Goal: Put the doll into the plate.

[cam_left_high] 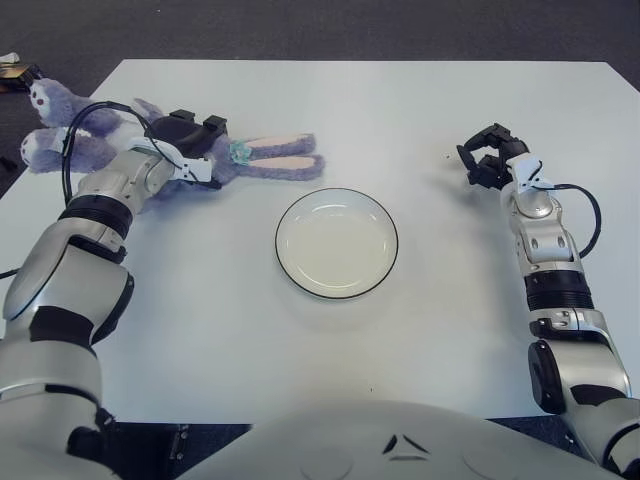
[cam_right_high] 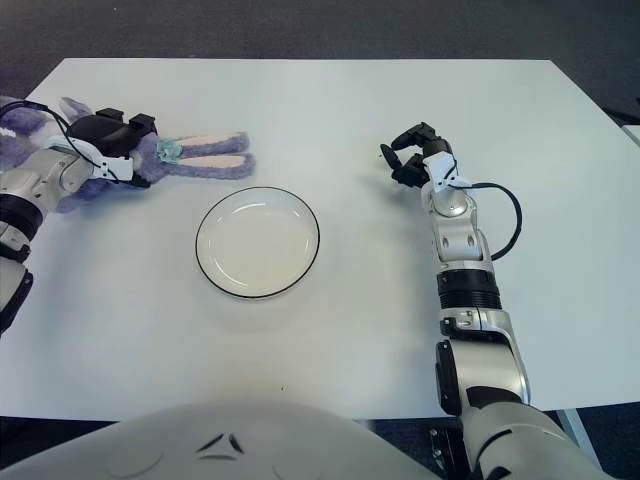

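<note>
Under left hand [cam_left_high: 188,140] fingers [cam_left_high: 212,124]: doll [cam_left_high: 262,156]

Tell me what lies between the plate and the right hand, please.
Only bare white table lies between the plate and the right hand; both eye views show this. The left hand is at the doll.

I see a white table [cam_left_high: 330,370] with sharp far corners filling most of my view, and dark grey carpet [cam_left_high: 300,25] beyond its edges.
</note>
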